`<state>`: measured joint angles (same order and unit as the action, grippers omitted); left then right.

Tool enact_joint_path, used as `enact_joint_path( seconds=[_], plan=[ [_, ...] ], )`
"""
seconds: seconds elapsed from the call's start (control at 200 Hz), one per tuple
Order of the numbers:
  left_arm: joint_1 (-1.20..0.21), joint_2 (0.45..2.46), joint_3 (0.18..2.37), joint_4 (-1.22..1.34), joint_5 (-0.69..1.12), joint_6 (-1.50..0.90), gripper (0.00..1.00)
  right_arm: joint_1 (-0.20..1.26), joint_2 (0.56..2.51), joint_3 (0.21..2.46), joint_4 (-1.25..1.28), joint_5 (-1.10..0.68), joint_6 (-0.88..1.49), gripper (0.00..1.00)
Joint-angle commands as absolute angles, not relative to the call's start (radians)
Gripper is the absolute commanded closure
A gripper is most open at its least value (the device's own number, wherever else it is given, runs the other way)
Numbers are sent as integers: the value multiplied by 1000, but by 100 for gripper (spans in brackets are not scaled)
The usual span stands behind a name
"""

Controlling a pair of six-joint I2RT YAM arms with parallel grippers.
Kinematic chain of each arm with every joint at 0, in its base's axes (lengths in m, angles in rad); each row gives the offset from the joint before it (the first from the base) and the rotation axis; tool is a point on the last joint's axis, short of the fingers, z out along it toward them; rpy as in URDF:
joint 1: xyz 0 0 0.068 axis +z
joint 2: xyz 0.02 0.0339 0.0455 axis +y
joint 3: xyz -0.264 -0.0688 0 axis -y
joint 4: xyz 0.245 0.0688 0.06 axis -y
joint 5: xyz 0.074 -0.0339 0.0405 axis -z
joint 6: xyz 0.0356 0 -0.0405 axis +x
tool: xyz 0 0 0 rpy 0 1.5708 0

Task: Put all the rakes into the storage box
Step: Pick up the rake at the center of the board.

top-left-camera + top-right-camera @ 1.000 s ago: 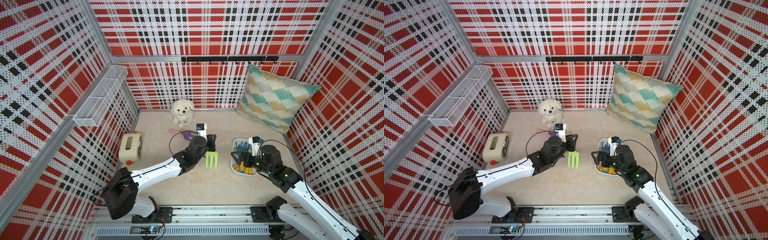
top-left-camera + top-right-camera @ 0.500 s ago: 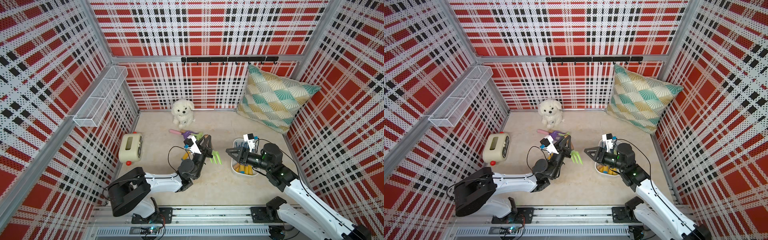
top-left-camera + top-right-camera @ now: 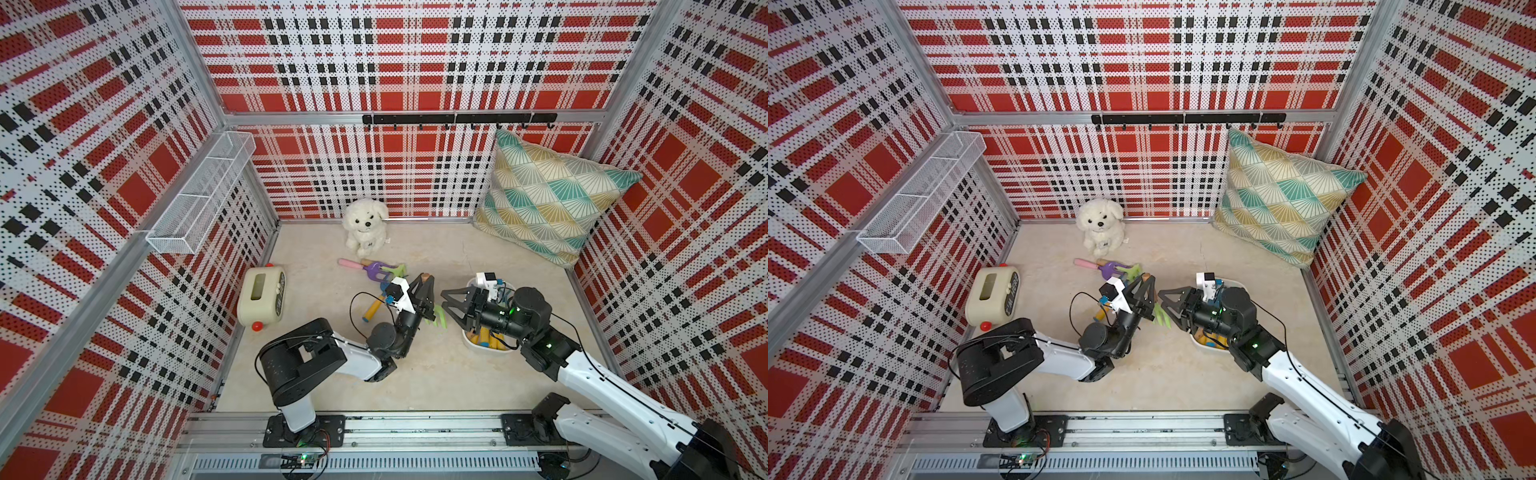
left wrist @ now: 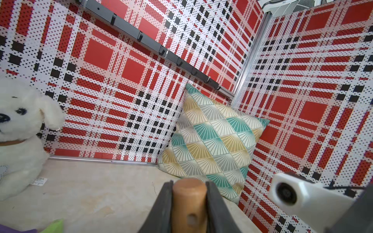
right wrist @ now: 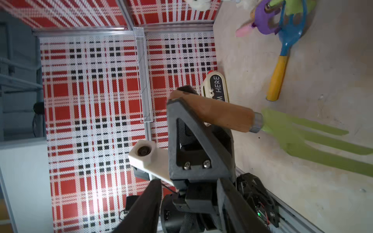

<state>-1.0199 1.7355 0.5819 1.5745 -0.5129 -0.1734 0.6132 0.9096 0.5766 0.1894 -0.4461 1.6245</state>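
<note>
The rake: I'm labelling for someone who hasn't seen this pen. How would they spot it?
Find the white plush dog at the back wall; toy tools lie on the floor in front of it. Beside that pile the left gripper clamps the rake: wooden handle, green prongs, the only tool being held.

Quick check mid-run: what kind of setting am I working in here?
Probably a staged playroom corner inside a robot test cell: plaid perforated panels on aluminium framing wall it in, a plush dog and patterned cushion sit at the back, and toy garden tools lie on the floor.
</note>
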Motion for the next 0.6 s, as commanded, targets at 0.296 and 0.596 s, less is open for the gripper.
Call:
enact_joint_path(
  seconds=[0.296,0.596],
  plan=[
    [-1053,1713,586,1870,-422,-141,100,670,1038,515,437,-305,1890,28],
    [-1063,1702,580,1871,-405,-154,100,699,1079,489,488,-205,1968,38]
  ],
)
